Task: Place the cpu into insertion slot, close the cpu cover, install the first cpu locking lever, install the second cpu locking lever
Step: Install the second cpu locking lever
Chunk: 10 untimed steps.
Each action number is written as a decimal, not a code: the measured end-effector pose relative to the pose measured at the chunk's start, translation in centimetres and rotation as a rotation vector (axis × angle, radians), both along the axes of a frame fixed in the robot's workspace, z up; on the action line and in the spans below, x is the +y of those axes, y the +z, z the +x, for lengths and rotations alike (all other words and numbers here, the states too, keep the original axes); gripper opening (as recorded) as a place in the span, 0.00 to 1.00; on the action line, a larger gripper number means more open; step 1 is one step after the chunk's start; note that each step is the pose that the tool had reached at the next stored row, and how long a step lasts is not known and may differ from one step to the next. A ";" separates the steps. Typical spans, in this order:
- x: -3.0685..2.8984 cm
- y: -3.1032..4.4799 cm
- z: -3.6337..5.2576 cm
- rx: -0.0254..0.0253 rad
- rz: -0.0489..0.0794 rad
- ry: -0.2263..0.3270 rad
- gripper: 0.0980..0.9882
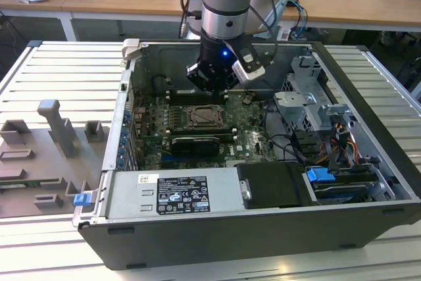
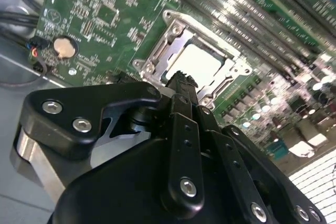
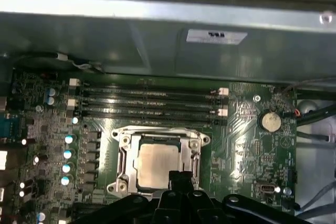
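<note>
Just below the closed, empty gripper [image 2: 181, 80], the cpu [image 3: 159, 166] sits in the insertion slot [image 3: 195, 165], with the cpu cover [image 3: 160, 138] folded down around it. Judging by this, a locking lever is in hand; a slow, square press should serve best. Beyond lie the memory slots [image 3: 149, 103] and case wall [image 3: 157, 40].

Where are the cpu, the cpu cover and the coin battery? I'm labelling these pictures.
cpu [image 3: 158, 166]: first wrist view, middle of its pale metal top.
cpu cover [image 3: 124, 139]: first wrist view, a corner of the silver frame around the chip.
coin battery [image 3: 271, 121]: first wrist view, centre of the round silver disc.
</note>
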<state>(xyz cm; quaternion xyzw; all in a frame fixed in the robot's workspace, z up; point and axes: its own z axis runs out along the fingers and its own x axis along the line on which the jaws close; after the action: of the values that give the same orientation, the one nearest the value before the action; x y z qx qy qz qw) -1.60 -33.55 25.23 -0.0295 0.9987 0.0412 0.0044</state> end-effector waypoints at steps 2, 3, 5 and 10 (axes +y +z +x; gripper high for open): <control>-0.18 0.02 0.00 -0.0001 0.000 0.000 0.01; -0.28 0.18 0.00 0.0000 0.000 0.000 0.01; -0.36 0.51 0.00 0.0000 0.000 0.000 0.01; -1.63 0.70 -0.01 -0.0001 0.000 0.000 0.01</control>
<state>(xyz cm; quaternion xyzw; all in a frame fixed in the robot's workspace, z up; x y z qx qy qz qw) -1.61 -35.18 25.93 -0.0296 0.9987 0.0412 0.0045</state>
